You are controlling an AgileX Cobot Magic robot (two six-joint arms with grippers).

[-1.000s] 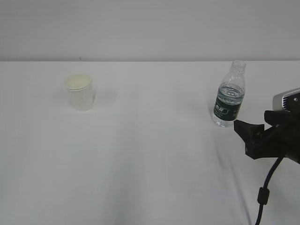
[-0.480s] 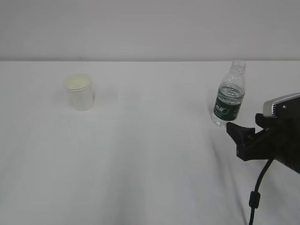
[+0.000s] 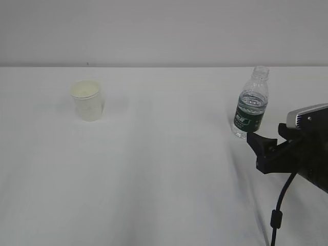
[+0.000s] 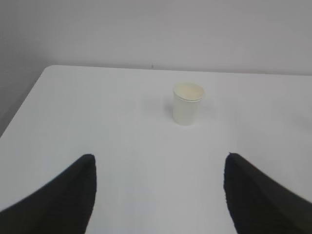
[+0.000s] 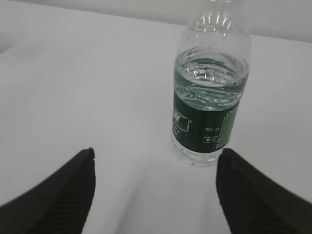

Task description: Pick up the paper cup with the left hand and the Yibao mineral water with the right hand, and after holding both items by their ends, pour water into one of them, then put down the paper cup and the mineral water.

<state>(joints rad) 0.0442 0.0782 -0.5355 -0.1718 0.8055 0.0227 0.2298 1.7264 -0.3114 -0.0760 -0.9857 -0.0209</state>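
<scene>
The paper cup stands upright on the far left of the white table, cream inside. In the left wrist view the paper cup is well ahead of my left gripper, which is open and holds nothing. The Yibao mineral water stands upright at the right, capless, with a dark green label. Its water reaches just above the label. My right gripper sits low just in front of the bottle. This gripper is open, and the bottle's base is just beyond its right fingertip.
A pale wall rises behind the table's far edge. The table's left edge shows in the left wrist view. A black cable hangs from the right arm.
My right gripper has slid left and a little closer to the bottle. Cup and bottle have not moved, and both grippers stay open.
</scene>
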